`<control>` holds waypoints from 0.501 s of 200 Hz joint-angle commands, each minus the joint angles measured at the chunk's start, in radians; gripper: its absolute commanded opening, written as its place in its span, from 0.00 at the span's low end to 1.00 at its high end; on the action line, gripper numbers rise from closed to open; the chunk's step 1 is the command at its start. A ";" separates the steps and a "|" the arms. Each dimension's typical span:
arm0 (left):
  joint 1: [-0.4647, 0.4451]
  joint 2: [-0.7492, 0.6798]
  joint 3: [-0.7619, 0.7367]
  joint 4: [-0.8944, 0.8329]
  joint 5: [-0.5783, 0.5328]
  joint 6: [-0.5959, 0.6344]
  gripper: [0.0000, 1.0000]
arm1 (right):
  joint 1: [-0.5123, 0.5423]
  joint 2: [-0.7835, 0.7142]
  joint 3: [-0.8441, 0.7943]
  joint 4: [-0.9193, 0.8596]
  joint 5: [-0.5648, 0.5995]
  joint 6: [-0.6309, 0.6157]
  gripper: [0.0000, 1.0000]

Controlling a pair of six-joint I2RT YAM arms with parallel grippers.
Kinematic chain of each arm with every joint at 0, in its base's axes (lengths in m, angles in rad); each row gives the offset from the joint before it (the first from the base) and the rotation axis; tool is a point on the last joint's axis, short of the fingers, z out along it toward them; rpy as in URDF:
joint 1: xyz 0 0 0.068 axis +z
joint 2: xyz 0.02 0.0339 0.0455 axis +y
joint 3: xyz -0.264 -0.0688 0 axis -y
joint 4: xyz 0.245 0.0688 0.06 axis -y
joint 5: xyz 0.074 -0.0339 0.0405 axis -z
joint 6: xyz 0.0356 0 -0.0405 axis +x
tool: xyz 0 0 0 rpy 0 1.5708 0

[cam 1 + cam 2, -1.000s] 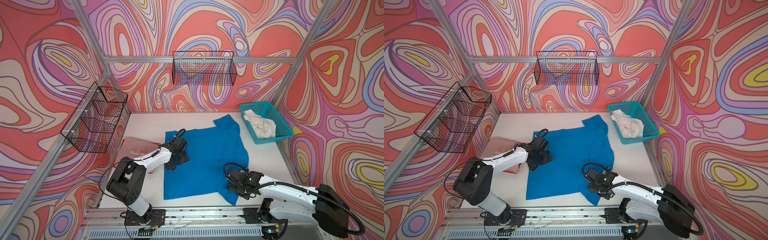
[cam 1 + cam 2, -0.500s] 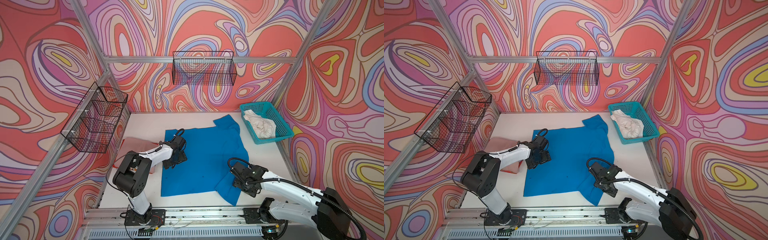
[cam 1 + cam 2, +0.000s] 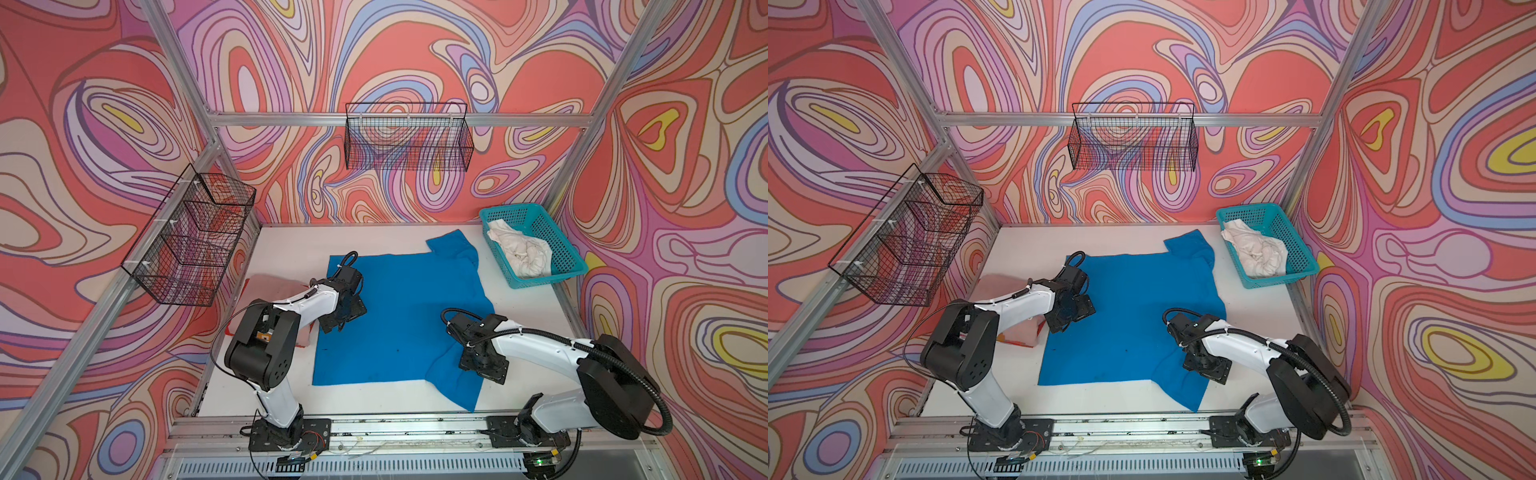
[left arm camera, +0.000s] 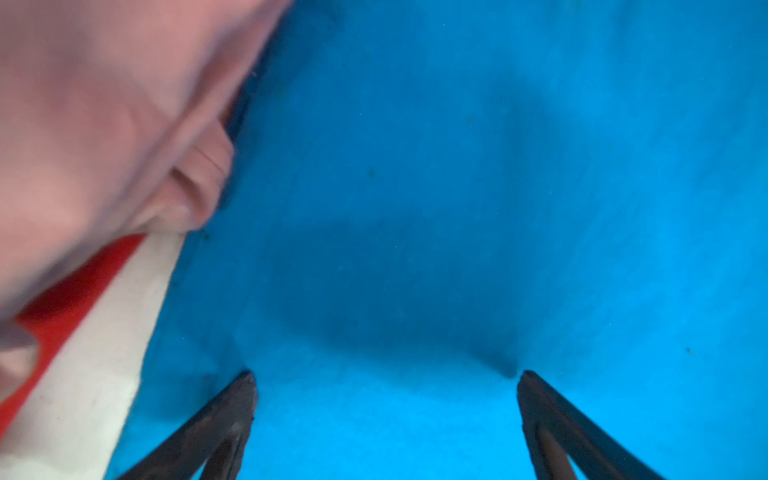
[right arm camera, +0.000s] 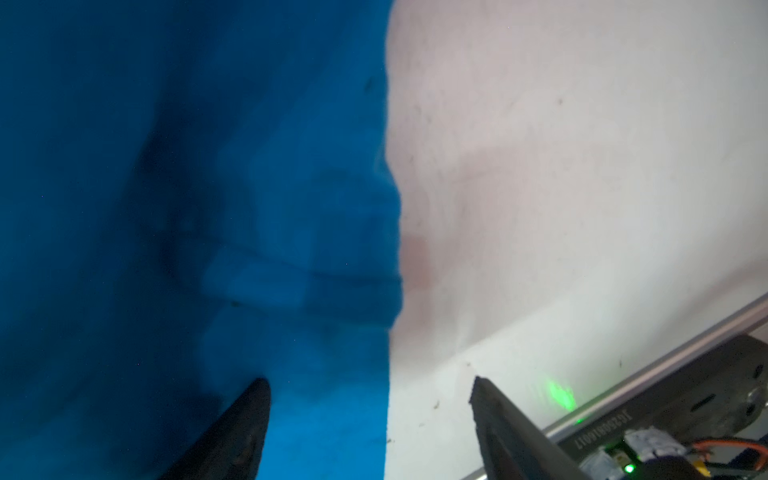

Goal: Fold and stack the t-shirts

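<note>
1. Right gripper (image 3: 484,366): nearest, front right. Fingers (image 5: 237,432) apart, gripping nothing. Straddles edge of blue shirt (image 3: 399,316): one finger over cloth, other over bare table (image 5: 540,166).
2. Blue shirt: spread flat, table ctr. Near sleeve rumpled by right gripper, far sleeve points twd back wall.
3. Left gripper (image 3: 341,316): over blue shirt nr its left edge. Fingers (image 4: 224,419) wide apart, holding nothing, cloth below.
4. Pink shirt (image 3: 272,286): on table just left of blue shirt, partly hidden by arm.
5. White shirt (image 3: 523,253): crumpled in teal basket, far right corner.
6. Wire baskets: one on left wall (image 3: 191,241), one on back wall (image 3: 407,141).
</note>
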State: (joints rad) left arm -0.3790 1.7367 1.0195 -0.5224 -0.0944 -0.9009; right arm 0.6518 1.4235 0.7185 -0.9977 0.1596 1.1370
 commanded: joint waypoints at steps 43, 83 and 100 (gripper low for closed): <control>0.029 0.030 -0.027 -0.016 -0.009 0.018 1.00 | -0.117 0.076 -0.009 -0.017 -0.017 -0.139 0.83; 0.030 0.010 -0.042 -0.005 -0.003 0.025 1.00 | -0.144 0.039 0.075 -0.159 0.001 -0.124 0.84; 0.031 0.007 -0.050 0.006 0.011 0.026 1.00 | -0.172 0.005 0.156 -0.232 0.076 -0.108 0.84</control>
State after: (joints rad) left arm -0.3611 1.7329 1.0161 -0.5106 -0.0975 -0.8810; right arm 0.5129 1.4658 0.7860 -1.0924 0.1215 0.9993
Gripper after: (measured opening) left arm 0.998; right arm 0.840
